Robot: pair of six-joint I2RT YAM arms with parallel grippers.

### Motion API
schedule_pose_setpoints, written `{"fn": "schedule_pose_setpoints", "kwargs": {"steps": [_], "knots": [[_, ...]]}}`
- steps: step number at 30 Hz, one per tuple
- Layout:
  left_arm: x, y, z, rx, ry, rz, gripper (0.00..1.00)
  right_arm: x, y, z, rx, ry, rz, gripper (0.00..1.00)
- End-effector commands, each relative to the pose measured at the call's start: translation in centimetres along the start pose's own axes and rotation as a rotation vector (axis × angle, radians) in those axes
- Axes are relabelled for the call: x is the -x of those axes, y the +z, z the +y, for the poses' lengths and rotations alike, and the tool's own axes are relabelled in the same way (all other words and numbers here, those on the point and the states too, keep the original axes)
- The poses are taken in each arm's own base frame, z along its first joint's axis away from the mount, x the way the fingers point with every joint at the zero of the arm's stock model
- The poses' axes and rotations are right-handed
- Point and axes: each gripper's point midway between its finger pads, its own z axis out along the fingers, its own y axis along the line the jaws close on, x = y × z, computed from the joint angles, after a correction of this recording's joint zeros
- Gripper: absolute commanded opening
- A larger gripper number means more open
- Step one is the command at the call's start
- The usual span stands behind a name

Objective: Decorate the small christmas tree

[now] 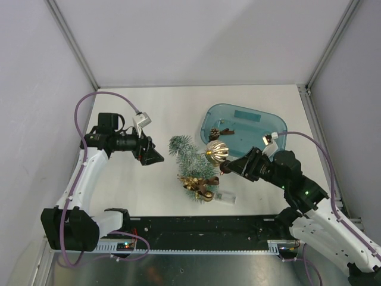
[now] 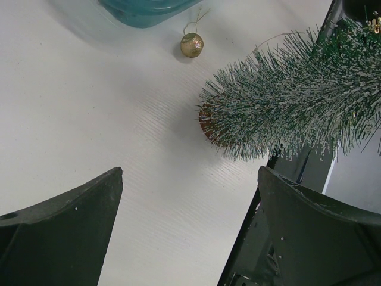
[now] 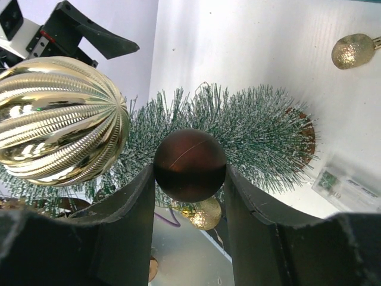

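The small christmas tree stands upright on the white table; it also shows in the left wrist view and the right wrist view. My right gripper is shut on a dark brown ball ornament and holds it right against the tree's branches. A large ribbed gold ornament rests against the tree beside that gripper. My left gripper is open and empty, a short way left of the tree, with bare table between its fingers.
A teal tub at the back right holds a pine cone and another small piece. A small gold glitter ball lies by the tub. Gold and brown ornaments cluster at the tree's near side, next to a clear packet.
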Motion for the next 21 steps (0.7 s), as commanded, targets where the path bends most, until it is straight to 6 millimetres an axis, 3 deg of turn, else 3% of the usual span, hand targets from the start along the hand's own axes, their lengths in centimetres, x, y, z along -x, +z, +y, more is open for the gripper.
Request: {"fn": "schedule_pose_setpoints", "kwargs": {"steps": [1, 21], "knots": [[1.5, -0.7, -0.8, -0.009, 0.069, -0.047, 1.00, 0.9, -0.2, 0.8, -0.008, -0.019, -0.040, 0.11], [1.6, -0.7, -0.7, -0.004, 0.067, -0.047, 1.00, 1.5, 0.9, -1.5, -0.111, -0.104, -0.077, 0.08]]}}
